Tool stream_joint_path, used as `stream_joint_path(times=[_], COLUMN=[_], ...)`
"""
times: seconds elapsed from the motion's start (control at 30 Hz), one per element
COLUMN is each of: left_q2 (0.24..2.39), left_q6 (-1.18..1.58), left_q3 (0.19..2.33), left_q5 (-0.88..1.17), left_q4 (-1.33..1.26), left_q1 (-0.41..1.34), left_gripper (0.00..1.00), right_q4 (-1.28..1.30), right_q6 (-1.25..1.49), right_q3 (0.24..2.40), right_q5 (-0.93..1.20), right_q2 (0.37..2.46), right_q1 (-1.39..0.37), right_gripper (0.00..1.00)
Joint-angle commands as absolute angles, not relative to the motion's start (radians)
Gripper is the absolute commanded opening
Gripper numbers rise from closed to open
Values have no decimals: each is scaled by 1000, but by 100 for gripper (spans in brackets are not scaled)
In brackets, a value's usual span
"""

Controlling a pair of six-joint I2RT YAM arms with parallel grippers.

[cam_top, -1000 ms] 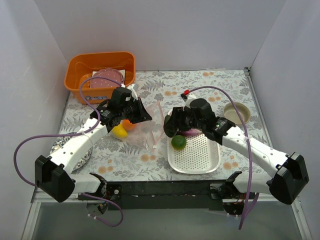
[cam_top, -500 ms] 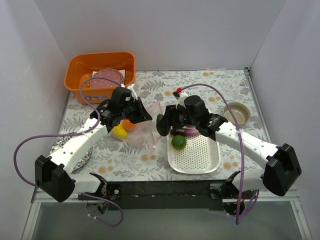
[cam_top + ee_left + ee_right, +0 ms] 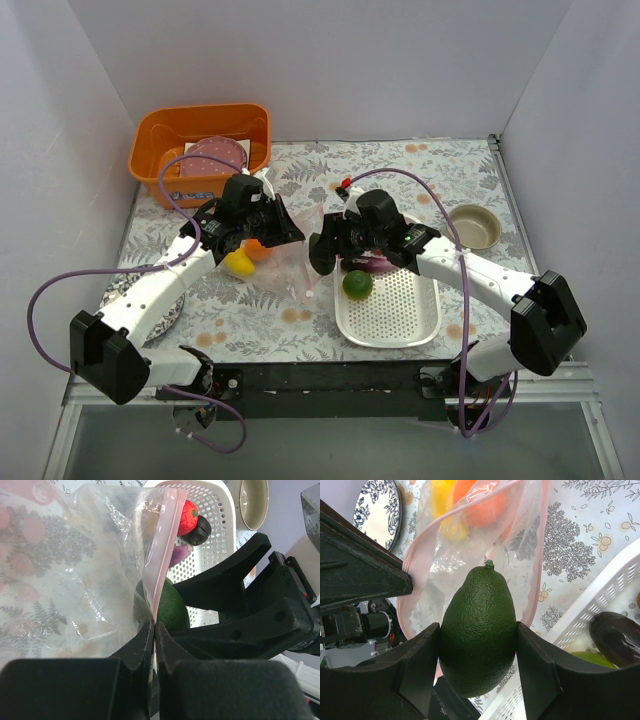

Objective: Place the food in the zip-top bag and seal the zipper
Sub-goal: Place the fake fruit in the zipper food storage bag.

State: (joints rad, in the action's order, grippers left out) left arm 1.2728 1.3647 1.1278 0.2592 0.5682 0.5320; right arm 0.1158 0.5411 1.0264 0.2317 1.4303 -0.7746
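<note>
The zip-top bag [image 3: 290,262] lies left of the white basket [image 3: 400,310], with an orange [image 3: 485,505] and a yellow piece [image 3: 445,500] inside. My left gripper [image 3: 154,627] is shut on the pink zipper [image 3: 167,555] and holds one side of the mouth up. My right gripper [image 3: 477,645] is shut on a dark green avocado [image 3: 477,630], stem end toward the open pink-rimmed mouth [image 3: 420,565], just in front of it. The right gripper shows in the top view [image 3: 322,255] beside the left gripper [image 3: 288,232]. A green lime [image 3: 357,284], a purple eggplant [image 3: 617,635] and a red piece [image 3: 187,517] lie in the basket.
An orange bin [image 3: 200,150] with a pink speckled plate stands at the back left. A beige bowl [image 3: 474,226] sits at the right. A dark-patterned white plate [image 3: 375,510] lies at the left under the left arm.
My right gripper has moved left from over the basket to the bag's mouth, carrying the avocado. The left gripper and the bag have stayed put.
</note>
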Motion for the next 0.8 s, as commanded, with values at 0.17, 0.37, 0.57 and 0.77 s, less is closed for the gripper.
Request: stream_joint_path(times=[0.17, 0.37, 0.57, 0.77], left_q2=[1238, 1239, 1235, 1236], left_q6=[1396, 1404, 1396, 1391], left_q3=[1149, 1170, 1190, 1180], left_q5=[284, 290, 265, 273], left_q4=[563, 563, 578, 578], left_q1=[528, 528, 528, 528], left_gripper=[0, 0, 0, 0], right_q4=[92, 110, 103, 124], right_q6=[497, 508, 522, 537], right_q3=[1115, 1131, 1103, 1097], right_q5=[252, 213, 167, 129], right_q2=[1462, 1483, 1459, 1421], right_q1=[-778, -778, -778, -776], right_gripper=[45, 59, 77, 82])
